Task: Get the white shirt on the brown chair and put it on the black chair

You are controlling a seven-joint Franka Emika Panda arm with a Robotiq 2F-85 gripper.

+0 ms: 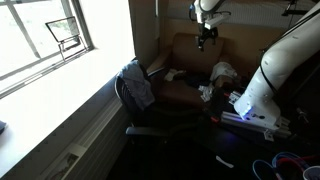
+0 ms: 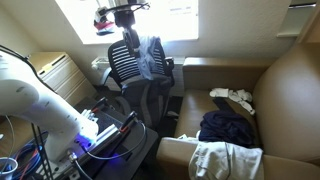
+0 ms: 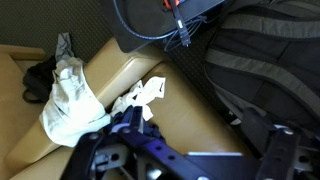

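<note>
Your gripper (image 2: 126, 24) hangs at the top of the frame, jaws wide and empty. The white shirt (image 3: 70, 100) lies on the brown chair (image 3: 120, 68), at the left of the wrist view.

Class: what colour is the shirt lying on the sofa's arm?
White. The shirt shows best in the wrist view.

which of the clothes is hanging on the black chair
The grey-blue garment, draped over the black chair backrest. The white shirt, small white cloth and dark pile all lie on the brown chair.
</note>
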